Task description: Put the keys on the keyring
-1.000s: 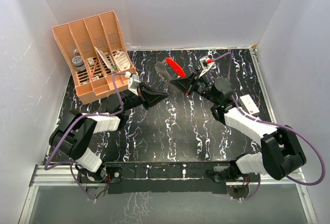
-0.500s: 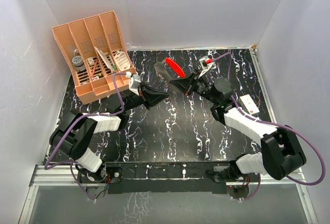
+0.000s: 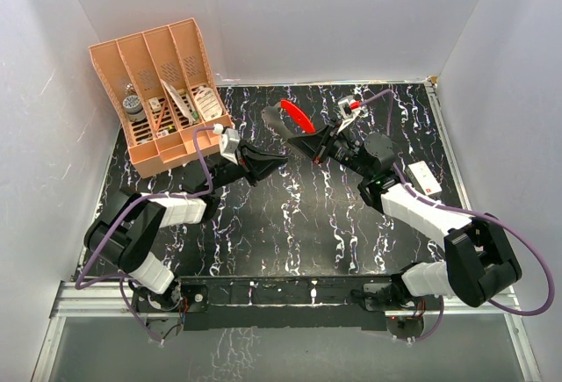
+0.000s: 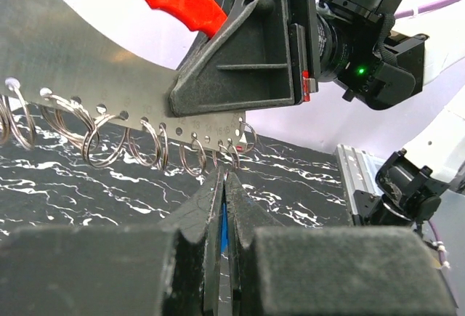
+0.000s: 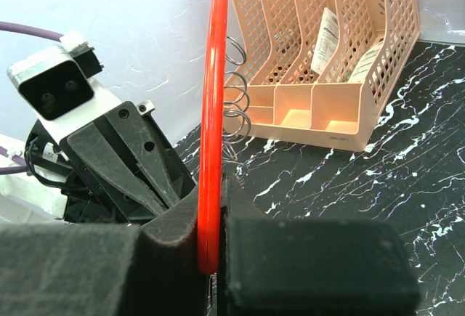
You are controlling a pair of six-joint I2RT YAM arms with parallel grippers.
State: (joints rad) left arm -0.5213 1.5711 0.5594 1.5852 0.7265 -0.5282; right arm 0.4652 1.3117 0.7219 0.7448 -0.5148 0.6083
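A black, white-veined table (image 3: pixel 290 224) fills the floor of the white-walled cell. At its far left corner a peach slotted rack (image 3: pixel 162 92) leans back with a few small items in its compartments. A small white box (image 3: pixel 423 177) lies near the right edge beside the right arm. Both arms reach inward and meet above the far middle of the table, their tips close together. The right gripper (image 3: pixel 294 140) is clamped tight on the keyring (image 5: pixel 213 76) and holds it in the air, clear of the table. The red curve stands upright between the pads, and the pale metal side points toward the other arm. The left gripper (image 3: pixel 282 161) is closed on the key (image 4: pixel 224 223), of which only a thin blue strip shows between the two black fingers (its metal blade cannot be made out). From the left wrist camera the tip of this grip sits right under the lower edge of the keyring's silver plate. That edge carries a row of small wire split rings (image 4: pixel 102 138) hanging from holes. Whether the key touches any of them cannot be told.
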